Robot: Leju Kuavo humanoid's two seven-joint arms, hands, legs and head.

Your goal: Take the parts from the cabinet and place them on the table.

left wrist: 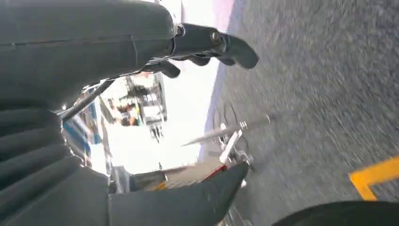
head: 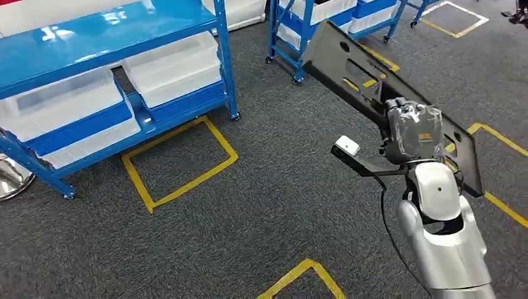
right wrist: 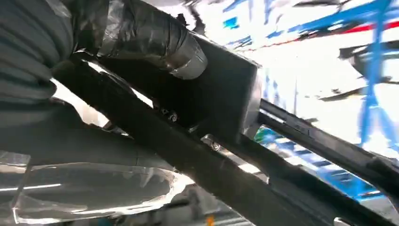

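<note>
My right hand (head: 412,131), wrapped in clear film, grips a long flat black part (head: 348,65) with slots in it. The part is held above the carpet, running from near the blue racks down to the right past my silver forearm. A black arm with a white tip (head: 347,146) sticks out from under the hand. In the right wrist view the hand (right wrist: 141,37) clamps the black part (right wrist: 221,99) from close up. The left wrist view has my left hand (left wrist: 207,47) with its fingers apart and nothing in it, above the carpet.
A blue cabinet (head: 112,37) with white bins (head: 177,65) stands at the upper left. More blue racks (head: 330,15) stand at the back. Yellow tape squares (head: 180,159) mark the grey carpet. A shiny metal object (head: 11,177) lies at the left edge.
</note>
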